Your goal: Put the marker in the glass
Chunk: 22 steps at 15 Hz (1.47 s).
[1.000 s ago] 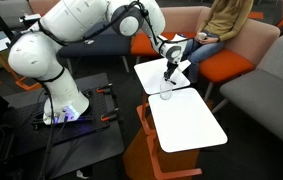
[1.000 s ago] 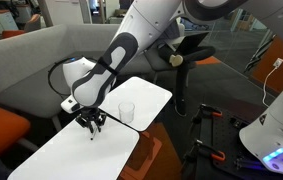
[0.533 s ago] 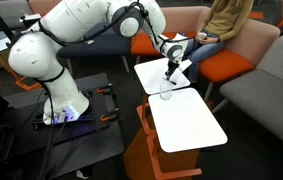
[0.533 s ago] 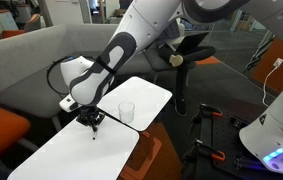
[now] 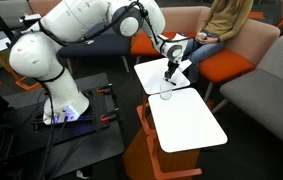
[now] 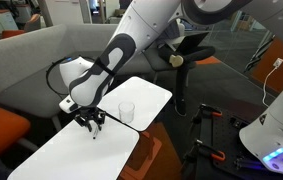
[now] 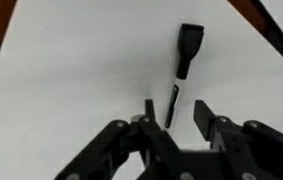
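1. I have two fingers (image 6: 91,122). They are dark, blocky and hard-edged, and they stand spread with a clear gap between the tips. They pinch nothing.
2. There is one marker (image 7: 181,72), a thin, straight white stick lying flat on the worktop (image 7: 71,60). Its near end lies in the gap between my tips. The rest runs straight ahead of me and ends in a wider, squarish cap at the far end.
3. From the wrist view I cannot tell whether either tip touches the barrel, or whether the tips rest on the surface.
4. There is one glass (image 6: 127,111), a short, round tumbler of clear material. It stands upright near my fingers, off to one side, and touches neither them nor the marker.
5. In an exterior view I count two white tops, both smooth, flat and roughly rectangular with rounded corners, set edge to edge. I hang over the worktop (image 5: 151,72) that carries the marker. The glass (image 5: 166,92) stands close to the edge where this top meets the second worktop (image 5: 189,125).
6. The one arm (image 5: 81,30) behind me is made of rounded, glossy white shells with dark joints.
7. Beyond the tops there are padded seats (image 5: 231,65) in orange and grey fabric, and one person (image 5: 221,22) sits there, well apart from my fingers.
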Tool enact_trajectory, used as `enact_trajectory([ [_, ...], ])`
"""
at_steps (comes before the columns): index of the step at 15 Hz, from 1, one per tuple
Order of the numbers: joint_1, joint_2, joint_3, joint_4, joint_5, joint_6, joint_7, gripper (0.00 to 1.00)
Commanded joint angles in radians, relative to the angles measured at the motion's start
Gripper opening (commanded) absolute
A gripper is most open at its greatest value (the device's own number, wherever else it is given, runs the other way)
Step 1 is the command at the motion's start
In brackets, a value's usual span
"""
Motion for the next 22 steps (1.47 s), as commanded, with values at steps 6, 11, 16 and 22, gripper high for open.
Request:
enact_trajectory([
  [6,0.025,0.014,-0.024,0.028,0.009,-0.04,0.08,0.45],
  [11,0.024,0.014,-0.023,0.029,0.006,-0.034,0.083,0.12],
  [16,0.01,0.001,-0.008,0.016,0.02,-0.026,0.077,0.03],
  [22,-0.165,-0.063,0.178,-0.058,0.194,-0.006,-0.147,0.03],
])
